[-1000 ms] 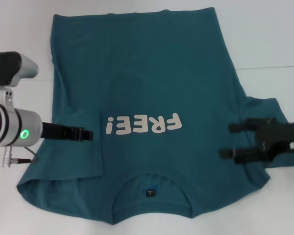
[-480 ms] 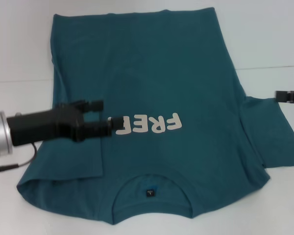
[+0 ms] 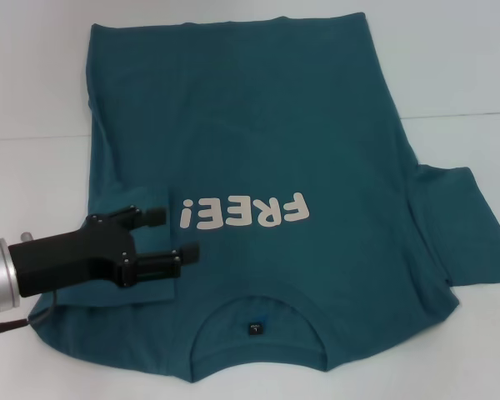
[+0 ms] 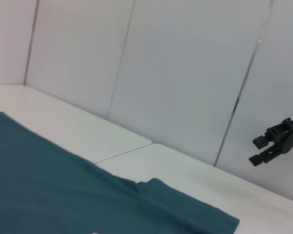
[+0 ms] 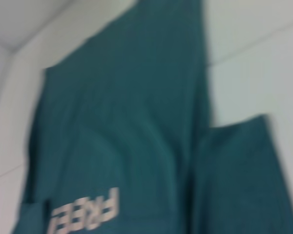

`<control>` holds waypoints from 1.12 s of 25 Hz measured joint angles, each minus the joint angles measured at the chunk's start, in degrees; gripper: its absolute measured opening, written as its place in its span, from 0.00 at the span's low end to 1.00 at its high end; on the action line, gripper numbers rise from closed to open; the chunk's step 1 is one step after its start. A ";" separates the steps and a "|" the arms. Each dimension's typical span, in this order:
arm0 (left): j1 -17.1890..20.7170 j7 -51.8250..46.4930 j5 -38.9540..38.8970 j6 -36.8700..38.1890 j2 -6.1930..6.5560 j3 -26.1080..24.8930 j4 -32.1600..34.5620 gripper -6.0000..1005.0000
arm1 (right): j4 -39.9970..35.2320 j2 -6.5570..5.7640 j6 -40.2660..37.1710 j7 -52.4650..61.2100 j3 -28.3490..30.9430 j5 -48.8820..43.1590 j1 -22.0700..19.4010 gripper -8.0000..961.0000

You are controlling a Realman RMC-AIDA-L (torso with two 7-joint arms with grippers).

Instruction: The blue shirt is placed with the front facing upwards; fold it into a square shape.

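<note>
**Head view: left gripper spread over the folded sleeve of the shirt**

I see the blue shirt lying flat on the white table, front up, its collar nearest the robot and the pale "FREE!" print reading upside down. The sleeve on the robot's left is folded inward over the body; the right sleeve lies spread outward. My left gripper reaches in from the left edge, over the folded sleeve and just beside the print. Its two black fingers stand apart, released, with nothing between them. Whether they touch the cloth I cannot tell. My right gripper lies outside the head view; the left wrist view shows it far off against the wall panels, its fingers spread and holding nothing. The right wrist view looks down on the shirt from above.
</note>
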 joint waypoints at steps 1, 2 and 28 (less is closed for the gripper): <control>0.00 0.18 0.03 -0.32 0.17 0.11 0.47 0.93 | -0.08 -0.04 0.45 0.84 0.09 -1.12 0.29 0.99; 0.01 0.29 0.06 -0.57 0.28 0.22 0.74 0.93 | -0.11 -0.04 0.85 1.54 0.11 -1.90 0.55 0.98; 0.39 2.47 1.23 -3.62 0.69 0.19 5.42 0.93 | 12.45 0.35 21.16 3.60 -11.39 -11.88 7.42 0.98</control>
